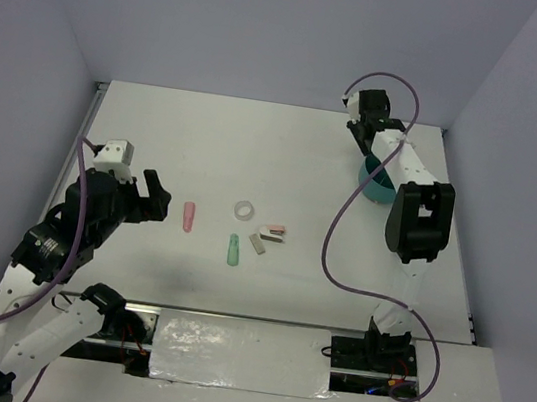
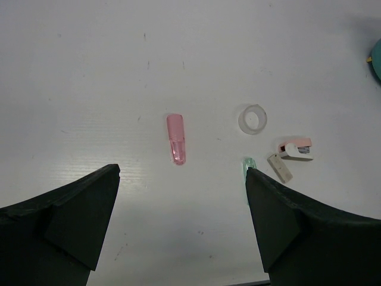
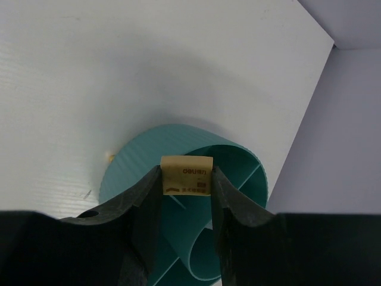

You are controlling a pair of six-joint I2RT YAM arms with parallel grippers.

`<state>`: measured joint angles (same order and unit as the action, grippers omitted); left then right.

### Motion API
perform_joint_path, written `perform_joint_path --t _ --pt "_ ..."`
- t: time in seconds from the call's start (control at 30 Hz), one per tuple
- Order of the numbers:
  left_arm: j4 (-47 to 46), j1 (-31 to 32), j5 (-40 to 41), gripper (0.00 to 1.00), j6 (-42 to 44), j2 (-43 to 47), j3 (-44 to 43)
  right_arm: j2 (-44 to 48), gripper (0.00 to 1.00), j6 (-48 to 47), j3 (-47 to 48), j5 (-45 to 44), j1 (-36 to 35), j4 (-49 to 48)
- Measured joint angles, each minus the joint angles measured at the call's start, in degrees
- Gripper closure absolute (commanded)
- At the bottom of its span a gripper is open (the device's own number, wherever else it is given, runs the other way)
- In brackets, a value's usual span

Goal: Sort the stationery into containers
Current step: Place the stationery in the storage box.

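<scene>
My right gripper is shut on a tan block with printed lettering, held above the round teal organiser and its inner dividers. From above, that gripper hangs over the organiser at the far right, which the arm partly hides. My left gripper stands open above the table with nothing between its fingers. Ahead of it lie a short pink stub, a white tape ring, a mint-green stub half hidden by the right finger, and a grey block.
A small pink and white stapler-like piece lies beside the grey block. A tiny tan speck sits against the organiser's outer wall. The enclosure's right wall rises to the right of the organiser. The loose items cluster at mid-table.
</scene>
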<state>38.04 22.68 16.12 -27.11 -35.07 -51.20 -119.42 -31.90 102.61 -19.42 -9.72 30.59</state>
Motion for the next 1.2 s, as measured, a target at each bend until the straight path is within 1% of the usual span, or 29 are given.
perform_joint_path --t 0.07,0.13,0.27,0.37,0.6,0.7,0.93,1.03,1.17,1.2 --pt "0.0 0.0 0.0 0.01 0.0 0.0 0.0 -0.04 0.69 0.04 0.13 -0.48 0.46 -0.04" --pt "0.0 0.0 -0.04 0.01 0.0 -0.07 0.0 -0.04 0.66 0.11 0.15 -1.01 0.92 -0.24" --pt "-0.04 0.0 -0.2 0.01 0.02 -0.35 0.0 -0.07 0.65 0.52 0.15 -1.81 1.81 -0.35" --pt "-0.04 0.0 -0.35 0.01 0.02 -0.48 0.0 -0.07 0.58 0.52 0.13 -2.27 2.08 -0.52" --pt "-0.17 0.0 -0.39 0.01 0.02 -0.48 0.02 -0.07 0.5 1.07 0.13 -2.32 2.29 -0.81" --pt "-0.2 0.0 -0.39 0.01 0.02 -0.48 0.04 -0.07 0.47 1.27 0.13 -2.03 2.29 -0.79" --pt "-0.35 0.0 -0.39 0.01 0.04 -0.48 0.11 -0.07 0.47 1.92 0.0 -1.01 2.27 -0.79" --pt "-0.37 0.0 -0.39 0.01 0.04 -0.48 0.11 0.04 0.45 3.04 0.0 0.46 2.23 -0.55" --pt "-0.35 0.0 -0.26 0.01 0.02 -0.52 0.11 2.03 0.34 5.73 0.07 2.05 0.87 1.64" --pt "-0.35 0.0 -0.02 0.01 0.0 -0.57 0.11 3.1 0.32 6.4 0.07 2.36 0.02 2.34"
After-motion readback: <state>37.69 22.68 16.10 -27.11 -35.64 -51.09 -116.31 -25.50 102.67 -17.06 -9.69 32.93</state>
